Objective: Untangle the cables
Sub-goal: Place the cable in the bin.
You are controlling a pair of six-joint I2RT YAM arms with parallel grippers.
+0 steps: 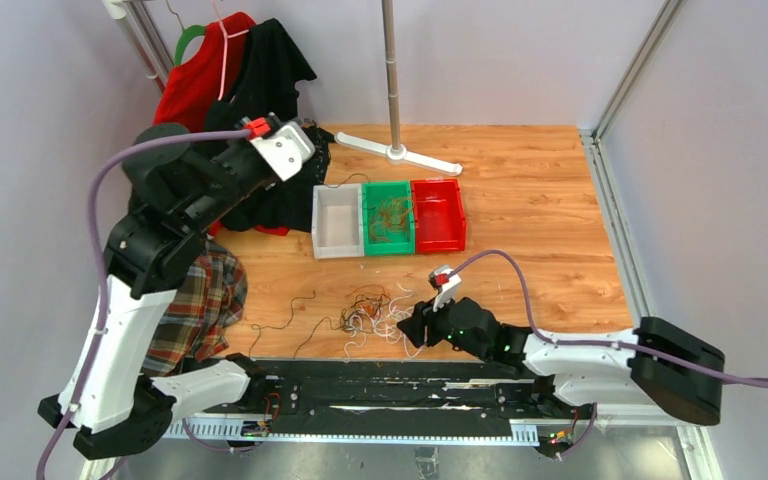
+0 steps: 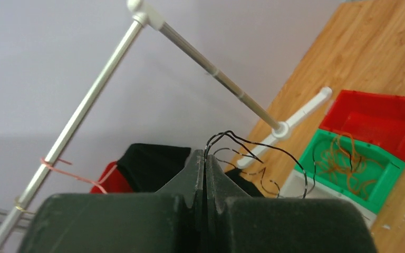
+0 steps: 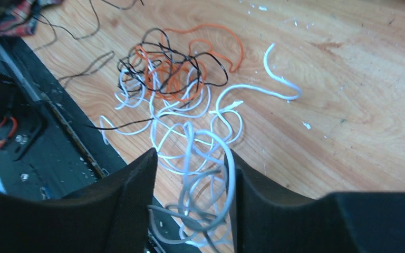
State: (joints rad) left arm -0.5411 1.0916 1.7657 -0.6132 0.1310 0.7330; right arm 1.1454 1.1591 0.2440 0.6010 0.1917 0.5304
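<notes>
— Jaws first: how do the right jaws stand?
— Parted, holding nothing, low over the surface (image 3: 348, 105). White loops (image 3: 188, 138) lie between them, and the tangle (image 3: 171, 74) sits just ahead, toward the left arm's side.
— And the left jaws?
— Pressed together on a thin black wire (image 2: 279, 151), held up at the far side, not far from the green bin (image 2: 387, 176). Right is much nearer the tangle, I'd judge.

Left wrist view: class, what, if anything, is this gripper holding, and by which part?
The left gripper is shut on thin black wires, pinched at its very tip where several strands bunch together. The rest of their length arcs free beyond it.
</notes>
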